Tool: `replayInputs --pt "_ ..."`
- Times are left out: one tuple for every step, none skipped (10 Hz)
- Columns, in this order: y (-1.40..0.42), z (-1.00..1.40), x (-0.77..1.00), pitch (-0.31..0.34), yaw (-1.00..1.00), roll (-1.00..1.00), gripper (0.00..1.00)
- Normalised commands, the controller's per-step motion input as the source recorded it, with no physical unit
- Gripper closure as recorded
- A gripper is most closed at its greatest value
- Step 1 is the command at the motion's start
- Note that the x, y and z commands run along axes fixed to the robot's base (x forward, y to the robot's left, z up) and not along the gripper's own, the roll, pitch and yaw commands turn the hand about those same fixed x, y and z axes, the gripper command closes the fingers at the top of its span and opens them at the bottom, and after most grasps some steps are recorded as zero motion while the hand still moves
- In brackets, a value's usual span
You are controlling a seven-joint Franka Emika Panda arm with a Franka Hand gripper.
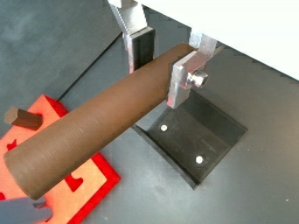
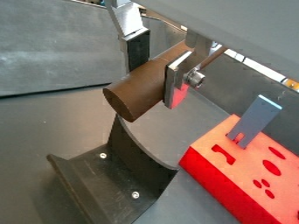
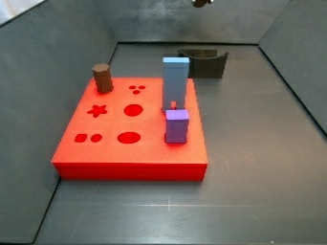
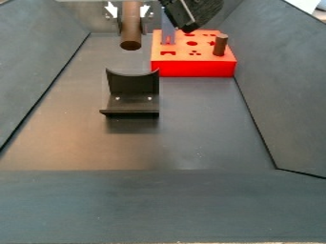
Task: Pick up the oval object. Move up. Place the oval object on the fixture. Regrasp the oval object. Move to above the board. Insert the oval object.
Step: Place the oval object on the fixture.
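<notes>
The long, smooth, dark-brown oval object (image 1: 93, 131) is held crosswise between the closed fingers (image 1: 184, 77) of the gripper (image 1: 162, 61), raised above the fixture (image 4: 130, 92), near the board (image 4: 193, 55).

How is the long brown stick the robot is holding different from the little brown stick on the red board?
The oval object is long and slim; the stubby brown cylinder is short. The oval object is in the air, lying sideways in the gripper, above the fixture; the cylinder stands upright on the board. The oval object is clamped between the fingers; nothing touches the cylinder. Both are dark brown and rounded.
</notes>
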Motion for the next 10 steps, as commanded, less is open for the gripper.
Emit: replayInputs --pt "0.06 -1.0 0.12 0.08 -0.07 -1.0 1.0" --pt "0.08 -1.0 0.12 0.091 -0.1 -1.0 1.0" --pt "0.08 -1.0 0.13 0.117 -0.11 -1.0 1.0" --pt "0.08 -1.0 0.14 0.131 -0.13 -1.0 1.0" --pt "0.09 -1.0 0.15 0.134 -0.16 -0.97 1.0" --pt "0.09 -1.0 0.16 0.117 -0.16 -0.82 1.0" --pt "0.11 -1.0 0.17 0.085 -0.17 -0.56 1.0" --pt "0.11 -1.0 0.18 0.075 -0.17 -0.45 1.0" --pt "0.11 -1.0 0.19 0.06 -0.15 -0.27 1.0" --pt "0.11 -1.0 0.19 0.043 -0.15 -0.21 1.0"
